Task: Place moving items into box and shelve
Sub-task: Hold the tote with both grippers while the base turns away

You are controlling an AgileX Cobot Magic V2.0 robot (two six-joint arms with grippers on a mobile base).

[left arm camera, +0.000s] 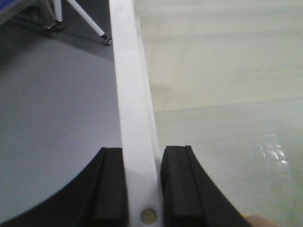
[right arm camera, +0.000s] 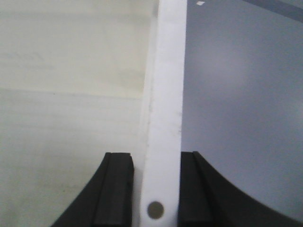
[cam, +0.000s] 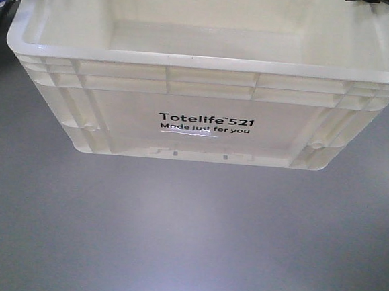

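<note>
the left gripper [left arm camera: 142,158] is presented pointing along the rim of the box [left arm camera: 130,71], with its two black fingers [left arm camera: 110,189] set one on each side of the rim and closed against it. the right gripper [right arm camera: 156,163] is held likewise, its pads [right arm camera: 195,189] clamped across the opposite rim. in both, the jaws stand parallel

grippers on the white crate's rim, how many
2. The left gripper is clamped over the left rim of the crate, and the right gripper sits over its right rim. Part of the right one shows in the front view.
</note>
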